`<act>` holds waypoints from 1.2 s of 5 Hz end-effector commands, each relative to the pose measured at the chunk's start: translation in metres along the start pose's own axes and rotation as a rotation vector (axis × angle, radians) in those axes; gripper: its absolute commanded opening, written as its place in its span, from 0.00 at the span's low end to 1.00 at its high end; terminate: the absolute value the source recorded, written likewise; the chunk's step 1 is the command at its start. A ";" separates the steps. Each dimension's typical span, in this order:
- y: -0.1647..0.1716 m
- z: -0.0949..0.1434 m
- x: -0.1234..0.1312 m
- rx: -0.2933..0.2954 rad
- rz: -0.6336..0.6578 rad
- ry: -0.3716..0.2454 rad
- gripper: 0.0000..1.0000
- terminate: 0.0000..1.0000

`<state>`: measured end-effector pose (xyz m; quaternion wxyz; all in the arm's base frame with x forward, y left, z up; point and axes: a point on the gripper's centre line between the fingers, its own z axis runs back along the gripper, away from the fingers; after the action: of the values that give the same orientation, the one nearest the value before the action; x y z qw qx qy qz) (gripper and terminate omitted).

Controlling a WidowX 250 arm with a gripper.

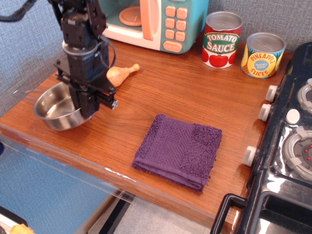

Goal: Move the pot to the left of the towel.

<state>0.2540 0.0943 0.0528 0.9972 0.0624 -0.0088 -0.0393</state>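
Note:
The pot (pixel 54 108), a shallow shiny steel pan, is at the table's front left corner, well to the left of the towel (pixel 179 151). It looks low on or just above the wood; I cannot tell which. Its wire handle shows faintly, sticking out to the left. My black gripper (pixel 87 110) hangs straight down over the pot's right rim and appears shut on it. The towel, dark purple and folded, lies flat near the front edge at the middle right with nothing on it.
A toy chicken drumstick (pixel 120 73) lies just behind my arm. A toy microwave (pixel 156 22) stands at the back, with a tomato sauce can (pixel 222 40) and a pineapple can (pixel 262 55) to its right. A black stove (pixel 287 146) borders the right side.

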 end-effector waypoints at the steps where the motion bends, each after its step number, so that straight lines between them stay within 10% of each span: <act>1: 0.007 -0.013 -0.009 0.059 0.027 0.039 0.00 0.00; 2: 0.001 -0.014 -0.007 0.053 0.002 0.037 1.00 0.00; 6: -0.028 0.034 -0.018 -0.075 -0.172 -0.097 1.00 0.00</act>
<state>0.2465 0.0522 0.0715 0.9909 0.0148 -0.0314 -0.1302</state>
